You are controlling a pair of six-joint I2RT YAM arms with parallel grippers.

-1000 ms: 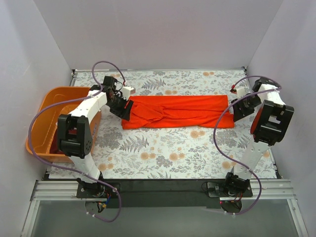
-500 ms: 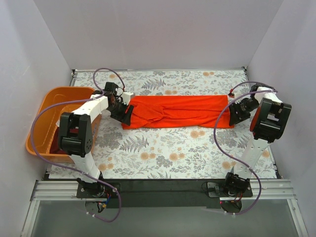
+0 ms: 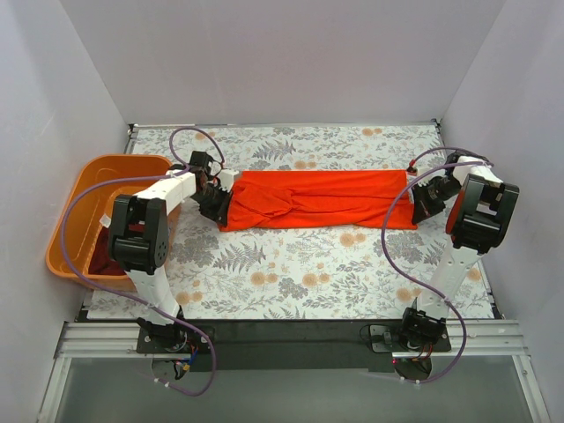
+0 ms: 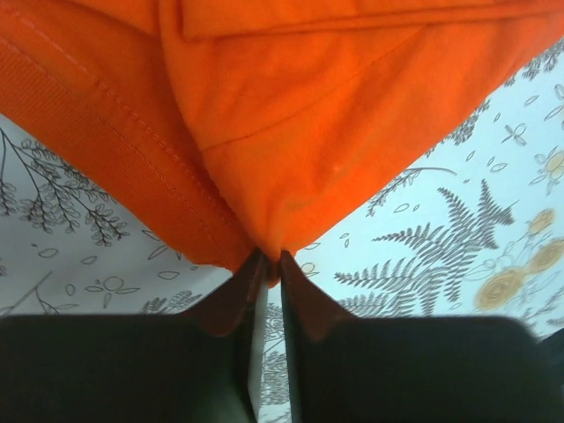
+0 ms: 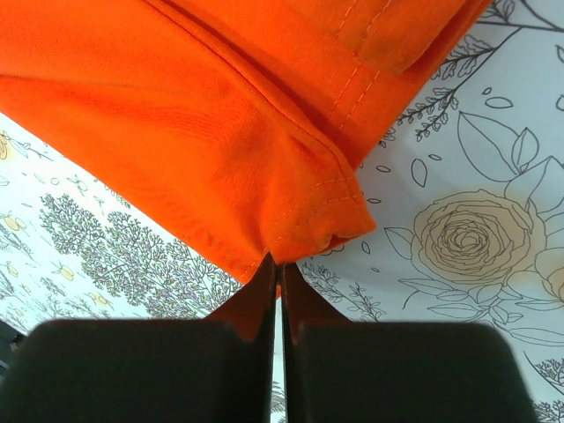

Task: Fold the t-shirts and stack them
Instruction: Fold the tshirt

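The orange-red t-shirt (image 3: 317, 198) lies folded into a long band across the far middle of the flowered surface (image 3: 291, 264), a robot arm at each end. The left hand (image 4: 267, 257) has its fingers pressed nearly together on the cloth's left corner, and the right hand (image 5: 277, 264) is pinched just as tight on the hemmed edge at the right end. The dark maroon t-shirt (image 3: 107, 257) sits bunched inside the orange plastic basket (image 3: 70, 220) at the left edge, partly hidden behind the left arm.
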